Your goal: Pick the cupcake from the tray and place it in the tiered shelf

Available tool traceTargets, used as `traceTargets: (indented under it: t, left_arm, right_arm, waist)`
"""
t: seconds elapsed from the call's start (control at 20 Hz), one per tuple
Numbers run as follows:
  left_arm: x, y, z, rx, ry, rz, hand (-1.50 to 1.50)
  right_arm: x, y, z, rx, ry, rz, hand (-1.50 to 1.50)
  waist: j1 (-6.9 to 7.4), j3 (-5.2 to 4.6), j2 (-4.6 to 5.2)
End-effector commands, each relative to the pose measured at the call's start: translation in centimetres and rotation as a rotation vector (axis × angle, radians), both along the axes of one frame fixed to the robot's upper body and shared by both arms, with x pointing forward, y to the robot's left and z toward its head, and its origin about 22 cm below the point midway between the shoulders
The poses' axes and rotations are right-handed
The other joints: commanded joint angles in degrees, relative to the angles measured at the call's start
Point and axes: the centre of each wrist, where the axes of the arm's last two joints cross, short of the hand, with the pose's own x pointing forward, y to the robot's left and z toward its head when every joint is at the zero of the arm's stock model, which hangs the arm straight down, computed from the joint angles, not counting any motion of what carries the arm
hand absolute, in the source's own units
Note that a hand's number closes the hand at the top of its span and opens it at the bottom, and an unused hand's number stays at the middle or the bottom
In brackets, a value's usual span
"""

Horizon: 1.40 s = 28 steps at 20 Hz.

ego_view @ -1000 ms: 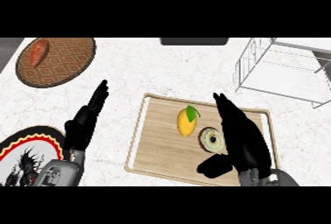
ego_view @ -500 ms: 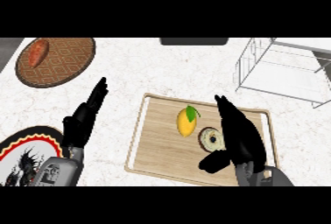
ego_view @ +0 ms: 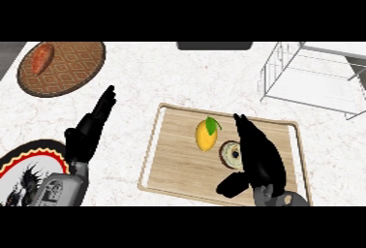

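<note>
The cupcake [ego_view: 230,154] is seen on the wooden tray [ego_view: 172,162], just right of a yellow fruit [ego_view: 206,136]. Its right edge is hidden by the right hand [ego_view: 259,156], held open with straight fingers (contact cannot be judged). The left hand [ego_view: 89,131] is held open over the bench [ego_view: 143,80], left of the tray. The tiered shelf [ego_view: 314,80] is cut off far right.

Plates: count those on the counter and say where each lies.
2. A brown patterned plate at upper left; a black, red-rimmed plate at the lower left edge, partly cut off.
</note>
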Motion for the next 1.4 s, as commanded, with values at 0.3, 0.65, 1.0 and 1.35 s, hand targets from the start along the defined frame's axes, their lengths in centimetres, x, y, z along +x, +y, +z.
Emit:
traceTargets:
  t: [0.3,0.65,1.0,1.35]
  left_arm:
    - [0.2,-1.7,0.9,-0.025,-0.006,0.011,0.0]
    - [-1.2,-1.8,0.4,-0.007,-0.011,-0.009,0.0]
    - [-0.3,-2.0,-0.1,0.001,0.003,-0.01,0.0]
    - [-0.4,-0.4,0.4,-0.001,0.004,-0.009,0.0]
  right_arm:
    - [-1.1,-0.3,-2.6,-0.062,0.083,0.054,1.5]
    - [1.5,0.8,-3.3,-0.13,0.001,0.059,1.5]
    - [2.5,6.5,-1.1,-0.098,-0.025,-0.071,1.5]
    - [2.2,6.1,0.2,0.088,-0.25,-0.121,1.5]
  waist:
    - [-0.03,0.01,-0.02]
    - [0.16,0.01,0.01]
    - [0.42,0.01,0.03]
    - [0.54,0.04,-0.14]
